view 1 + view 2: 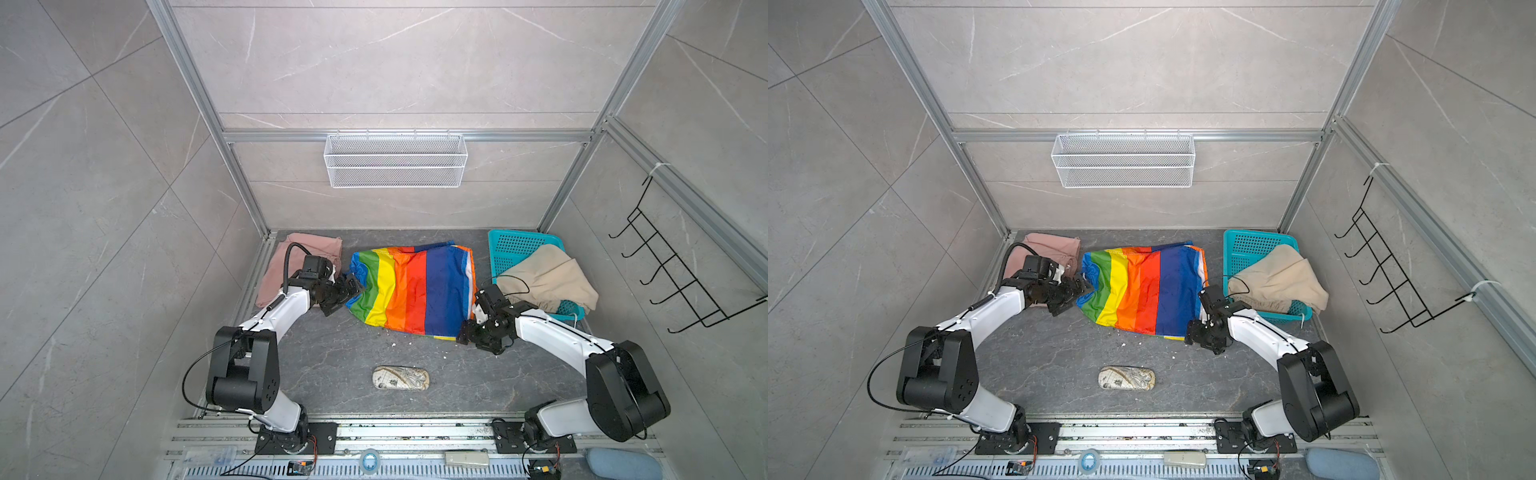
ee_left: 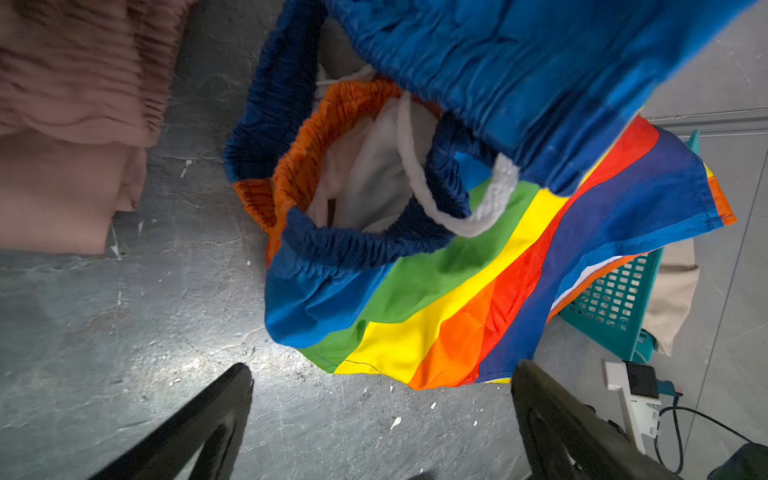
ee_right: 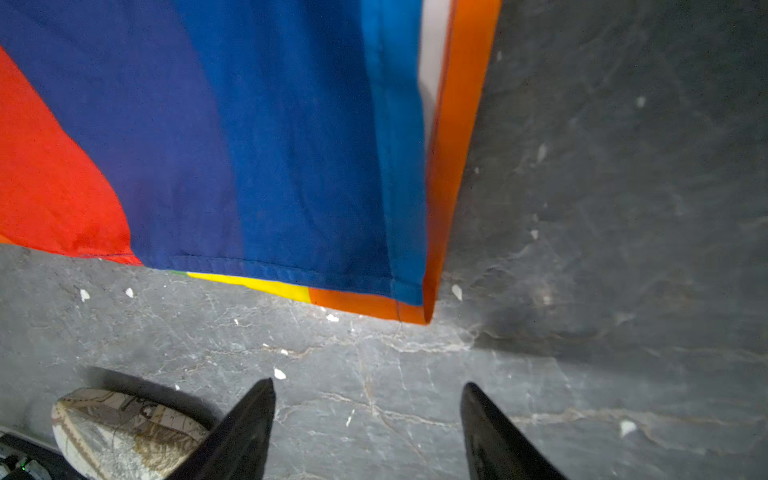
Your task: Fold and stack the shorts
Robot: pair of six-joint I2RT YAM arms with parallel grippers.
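Rainbow-striped shorts, unheld; left gripper wide, right gripper parted, empty; lower hem layer may be missed if pinched shallowly.

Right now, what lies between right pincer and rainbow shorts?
Only bare tabletop with white flecks separates right pincer from rainbow shorts, per right wrist view.

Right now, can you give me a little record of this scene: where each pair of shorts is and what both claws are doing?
rainbow-striped shorts: spread flat, centre, held by neither gripper
pink shorts: looks folded, back left
beige shorts: draped over teal basket, back right
patterned pouch: front centre, alone
left gripper: open, by the rainbow waistband
right gripper: open, by the rainbow hem corner
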